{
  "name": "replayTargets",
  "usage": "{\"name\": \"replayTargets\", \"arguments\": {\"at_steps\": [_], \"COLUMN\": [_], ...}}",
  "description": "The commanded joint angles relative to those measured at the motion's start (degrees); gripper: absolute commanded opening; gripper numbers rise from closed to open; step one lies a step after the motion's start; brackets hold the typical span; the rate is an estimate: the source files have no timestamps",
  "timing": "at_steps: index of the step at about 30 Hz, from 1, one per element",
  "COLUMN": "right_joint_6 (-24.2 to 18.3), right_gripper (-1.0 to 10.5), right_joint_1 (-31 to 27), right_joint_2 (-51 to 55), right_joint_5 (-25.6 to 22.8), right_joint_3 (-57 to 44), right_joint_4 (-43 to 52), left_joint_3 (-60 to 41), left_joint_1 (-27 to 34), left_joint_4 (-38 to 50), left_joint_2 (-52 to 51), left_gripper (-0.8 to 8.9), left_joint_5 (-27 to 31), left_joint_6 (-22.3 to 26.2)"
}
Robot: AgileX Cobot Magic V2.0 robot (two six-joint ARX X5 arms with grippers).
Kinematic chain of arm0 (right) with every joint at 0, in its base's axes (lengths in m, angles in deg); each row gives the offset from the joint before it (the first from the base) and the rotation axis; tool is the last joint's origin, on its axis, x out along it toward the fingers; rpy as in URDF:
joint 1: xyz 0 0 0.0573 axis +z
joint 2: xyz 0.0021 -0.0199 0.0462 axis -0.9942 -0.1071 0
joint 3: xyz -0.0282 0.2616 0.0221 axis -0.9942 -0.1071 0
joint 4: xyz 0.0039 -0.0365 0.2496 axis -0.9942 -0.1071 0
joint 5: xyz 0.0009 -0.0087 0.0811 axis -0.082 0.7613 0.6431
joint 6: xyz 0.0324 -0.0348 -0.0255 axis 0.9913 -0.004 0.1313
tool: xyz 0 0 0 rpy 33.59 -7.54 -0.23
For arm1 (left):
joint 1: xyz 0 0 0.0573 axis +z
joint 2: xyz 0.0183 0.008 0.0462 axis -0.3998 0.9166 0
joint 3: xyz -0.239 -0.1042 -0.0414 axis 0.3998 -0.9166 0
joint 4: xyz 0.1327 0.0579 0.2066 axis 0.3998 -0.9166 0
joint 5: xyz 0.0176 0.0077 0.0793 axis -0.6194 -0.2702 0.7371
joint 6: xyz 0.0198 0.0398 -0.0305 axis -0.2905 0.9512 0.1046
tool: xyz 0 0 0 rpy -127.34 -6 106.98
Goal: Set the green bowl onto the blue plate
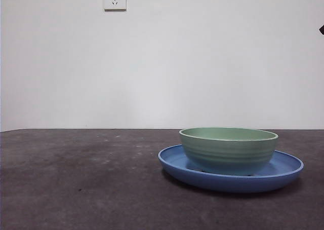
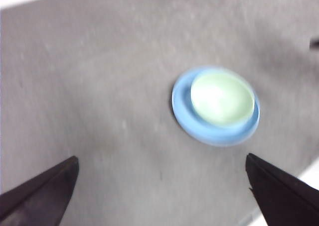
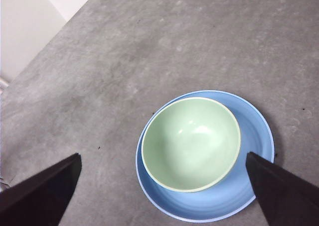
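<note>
The green bowl [image 3: 190,144] is seen upright on the blue plate [image 3: 249,186], off-centre toward ten o'clock, well below the right gripper [image 3: 164,196], whose jaws are spread apart and empty. The left gripper [image 2: 162,196], likewise parted, is held higher above the surface [image 1: 76,179].

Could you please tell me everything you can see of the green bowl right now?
The green bowl is a pale mint, round, matte bowl with faint horizontal ridges on its outer wall and a lighter rim. It stands upright and empty on the blue plate, off centre in the right wrist view, with more bare plate showing on one side. Nothing but the plate touches it; neither tool holds it.
</note>
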Motion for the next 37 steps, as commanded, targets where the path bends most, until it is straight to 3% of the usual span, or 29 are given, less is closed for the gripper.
{"name": "replayTargets", "arguments": {"at_steps": [1,9,17,23,28,33,37], "right_joint_6": [-0.42,2.03,9.09,7.61,6.60,6.60,5.68], "right_gripper": [5.6,5.6,5.1,5.0,4.7,3.7,3.7], "right_joint_1": [0.22,0.22,-1.86,-8.02,-12.70,-14.60,-14.82], "right_joint_2": [-0.17,-0.26,-5.53,-17.18,-27.85,-37.20,-43.52], "right_joint_5": [0.11,0.07,0.17,6.78,11.50,15.82,16.70], "right_joint_3": [0.98,0.98,0.98,1.05,1.05,1.07,1.09], "right_joint_4": [-0.24,-3.28,-4.22,-2.99,4.28,11.93,15.76], "left_joint_3": [-5.73,-21.59,-22.12,-22.12,-22.12,-22.12,-22.12], "left_joint_1": [-0.13,-0.13,-0.17,-0.17,-0.17,-0.17,-0.17], "left_joint_4": [1.16,4.87,5.22,4.98,4.31,4.24,4.20], "left_joint_2": [-4.46,-17.00,-17.99,-17.99,-17.99,-17.99,-17.99], "left_gripper": [5.63,5.63,5.63,5.62,5.62,5.62,5.62], "left_joint_5": [0.00,-0.42,-0.61,-6.64,-11.43,-12.59,-12.59], "left_joint_6": [0.74,1.57,1.31,0.57,0.42,0.42,0.26]}}
